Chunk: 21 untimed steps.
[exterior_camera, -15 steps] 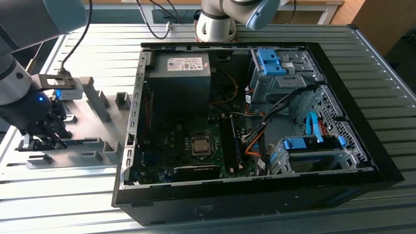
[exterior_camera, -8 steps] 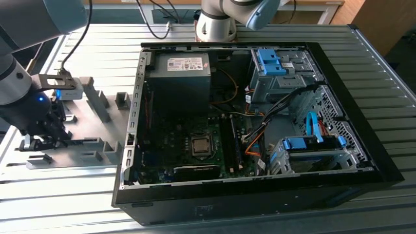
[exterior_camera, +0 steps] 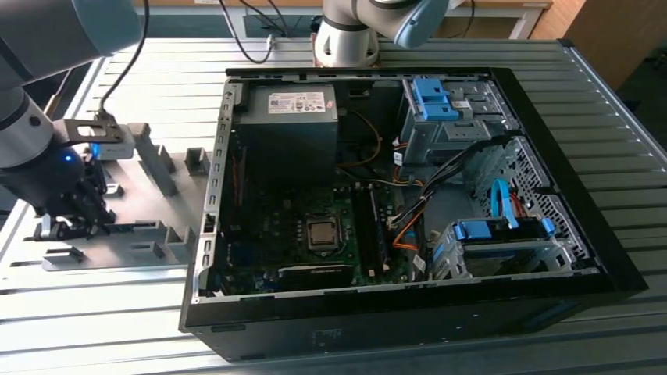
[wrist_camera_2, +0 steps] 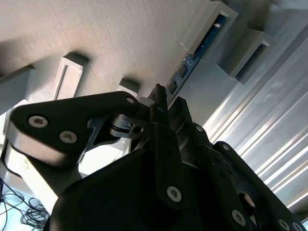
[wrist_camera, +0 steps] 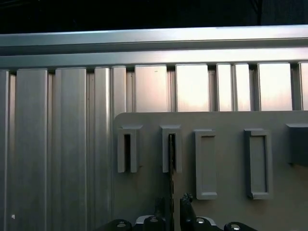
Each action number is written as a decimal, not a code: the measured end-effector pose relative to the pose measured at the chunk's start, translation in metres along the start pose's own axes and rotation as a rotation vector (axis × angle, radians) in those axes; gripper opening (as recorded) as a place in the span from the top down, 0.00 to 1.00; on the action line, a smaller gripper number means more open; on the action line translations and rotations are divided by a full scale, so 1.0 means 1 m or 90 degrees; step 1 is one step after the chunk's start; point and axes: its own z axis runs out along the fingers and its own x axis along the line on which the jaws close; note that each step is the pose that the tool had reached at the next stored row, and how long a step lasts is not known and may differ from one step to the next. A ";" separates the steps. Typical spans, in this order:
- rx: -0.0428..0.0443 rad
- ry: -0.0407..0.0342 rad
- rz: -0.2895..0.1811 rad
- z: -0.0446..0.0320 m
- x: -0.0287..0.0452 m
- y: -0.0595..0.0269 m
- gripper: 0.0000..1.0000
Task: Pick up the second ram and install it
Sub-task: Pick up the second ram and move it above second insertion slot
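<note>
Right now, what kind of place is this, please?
Probably a robotics lab bench for computer assembly: an open PC case lies on a slatted metal table, beside a grey fixture plate and a robot arm.

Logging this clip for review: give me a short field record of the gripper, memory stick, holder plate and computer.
gripper: low at the grey holder plate
memory stick: on edge in a slotted block on the plate, in line with the gripper and close to it
computer case: open, lying on the slatted table, toward the exterior view's right of the plate
task state: stick not yet in the case
</note>
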 end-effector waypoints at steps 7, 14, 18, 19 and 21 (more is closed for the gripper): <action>-0.0001 0.0001 0.000 0.0034 0.0001 0.0007 0.75; 0.0000 0.0000 0.000 0.0038 0.0001 0.0007 0.84; 0.0000 0.0000 0.000 0.0039 0.0001 0.0007 0.86; 0.0000 0.0000 0.000 0.0039 0.0000 0.0007 0.86; 0.0002 -0.0002 0.000 0.0038 0.0000 0.0007 0.86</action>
